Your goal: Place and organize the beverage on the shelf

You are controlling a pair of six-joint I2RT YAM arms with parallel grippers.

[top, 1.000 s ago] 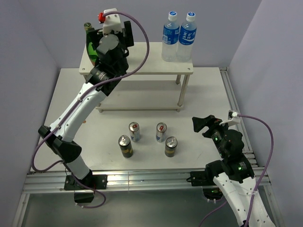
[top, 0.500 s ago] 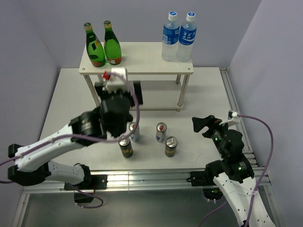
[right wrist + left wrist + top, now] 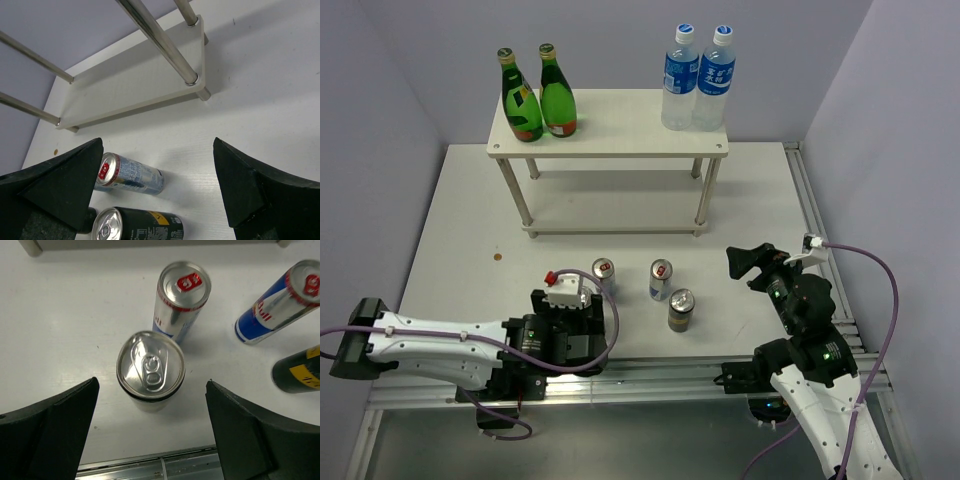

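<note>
Two green bottles (image 3: 523, 103) (image 3: 558, 98) stand on the left end of the shelf's top board (image 3: 615, 128). Two silver cans (image 3: 604, 276) (image 3: 661, 279) and one dark can (image 3: 681, 310) stand on the table in front of the shelf. My left gripper (image 3: 575, 318) hangs open over the second dark can, hiding it in the top view. In the left wrist view that can (image 3: 150, 368) stands upright between the open fingers (image 3: 55, 425), untouched, with a silver can (image 3: 182, 295) just behind it. My right gripper (image 3: 755, 262) is open and empty to the right of the cans.
Two clear water bottles with blue labels (image 3: 697, 78) stand on the right end of the shelf top. The shelf's lower board (image 3: 135, 90) and metal legs show in the right wrist view. A metal rail (image 3: 650, 378) runs along the table's near edge.
My left arm has swung from the bottles at the shelf's back left down to the table's front, over the near-left dark can. The right arm has not moved.
</note>
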